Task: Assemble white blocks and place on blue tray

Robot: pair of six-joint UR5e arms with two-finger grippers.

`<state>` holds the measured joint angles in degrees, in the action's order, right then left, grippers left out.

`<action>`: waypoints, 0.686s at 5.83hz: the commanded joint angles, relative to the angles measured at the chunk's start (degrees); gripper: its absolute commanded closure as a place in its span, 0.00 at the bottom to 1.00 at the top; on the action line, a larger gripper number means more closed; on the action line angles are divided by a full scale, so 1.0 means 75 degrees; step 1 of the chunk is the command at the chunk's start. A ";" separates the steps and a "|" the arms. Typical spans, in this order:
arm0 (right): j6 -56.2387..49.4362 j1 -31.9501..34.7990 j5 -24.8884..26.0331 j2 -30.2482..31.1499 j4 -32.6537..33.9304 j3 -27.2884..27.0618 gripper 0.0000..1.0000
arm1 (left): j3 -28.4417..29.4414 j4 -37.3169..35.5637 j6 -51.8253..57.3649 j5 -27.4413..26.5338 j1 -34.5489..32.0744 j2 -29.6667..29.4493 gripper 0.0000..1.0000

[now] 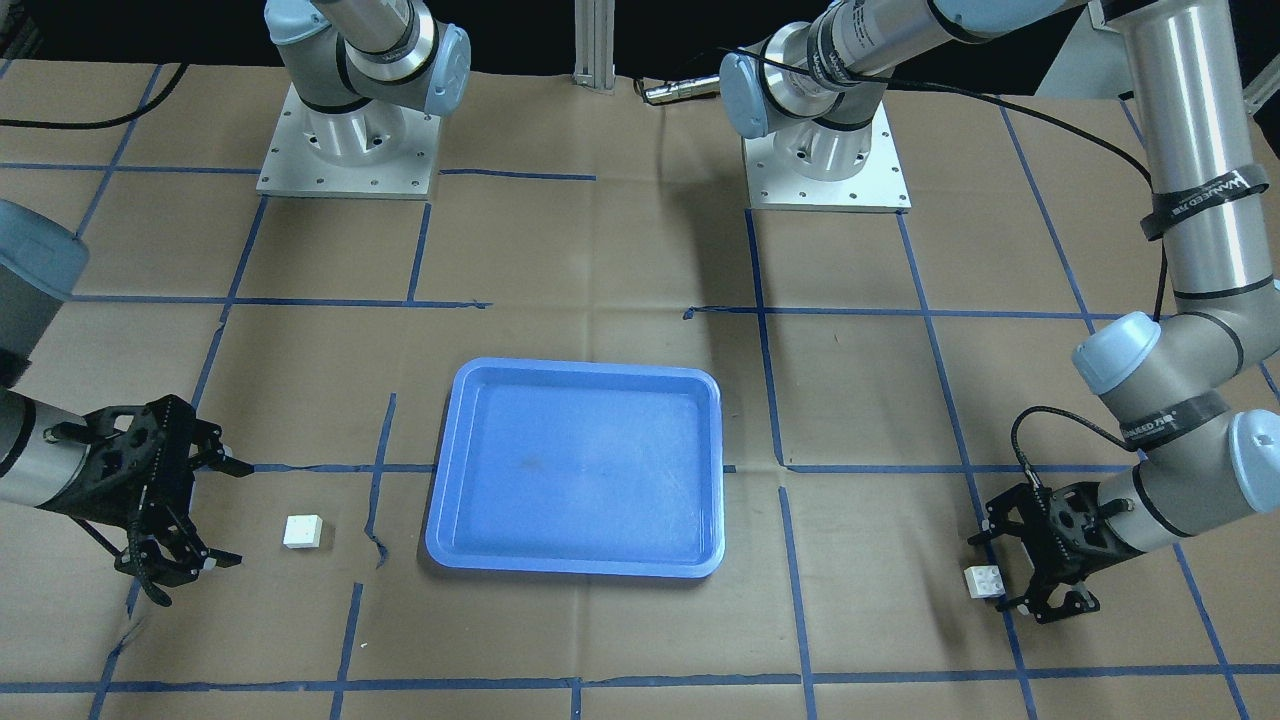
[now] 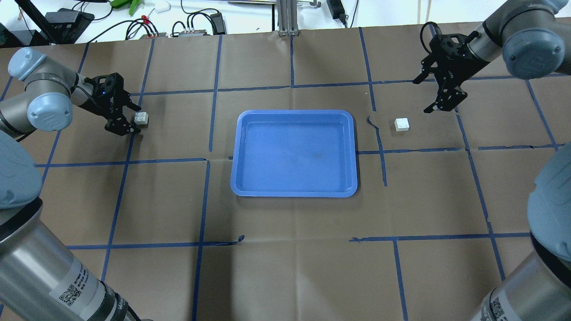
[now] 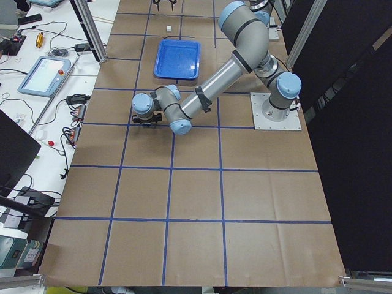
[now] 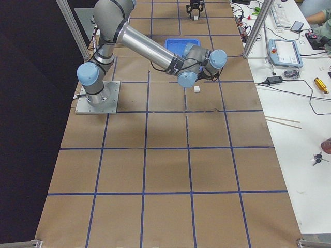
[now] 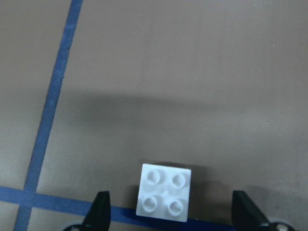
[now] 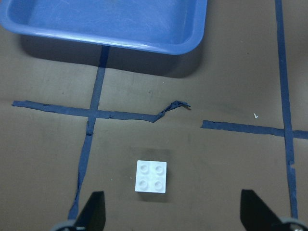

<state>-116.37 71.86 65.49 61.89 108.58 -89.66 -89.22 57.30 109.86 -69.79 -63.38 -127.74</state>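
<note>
The blue tray (image 1: 438,505) lies empty mid-table; it also shows in the overhead view (image 2: 235,171). One white block (image 1: 982,581) (image 2: 141,117) stands studs-up on the paper. My left gripper (image 1: 1000,573) (image 2: 133,119) is open and low, and the block (image 5: 164,198) sits between its fingertips (image 5: 100,211) without touching them. The other white block (image 1: 303,531) (image 2: 402,124) (image 6: 151,176) stands studs-up on the tray's other side. My right gripper (image 1: 232,513) (image 2: 426,95) is open and empty, a short way from that block.
Brown paper with blue tape grid lines covers the table. A torn tape end (image 6: 174,105) lies between the tray (image 6: 106,19) and the right-side block. Both arm bases (image 1: 347,150) (image 1: 826,165) stand at the robot's edge. Cables and devices lie beyond the far edge (image 2: 192,22).
</note>
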 commanded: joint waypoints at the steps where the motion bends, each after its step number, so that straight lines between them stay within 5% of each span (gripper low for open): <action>1: 0.0443 -0.0007 -0.0259 -0.0305 0.0964 -0.0501 0.00 | 0.0025 -0.0011 0.0094 -0.0011 0.0002 0.0005 0.69; 2: 0.0655 -0.0007 -0.0468 -0.0434 0.1130 -0.0538 0.00 | 0.0037 -0.0011 0.0106 -0.0011 0.0002 0.0063 0.87; 4: 0.0506 -0.0100 -0.0786 -0.0599 0.1202 -0.0840 0.00 | 0.0002 0.0233 0.0036 0.0024 -0.0091 0.0436 0.87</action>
<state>-112.03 71.50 60.33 57.80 117.30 -94.66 -89.12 58.05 110.28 -69.71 -63.64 -125.83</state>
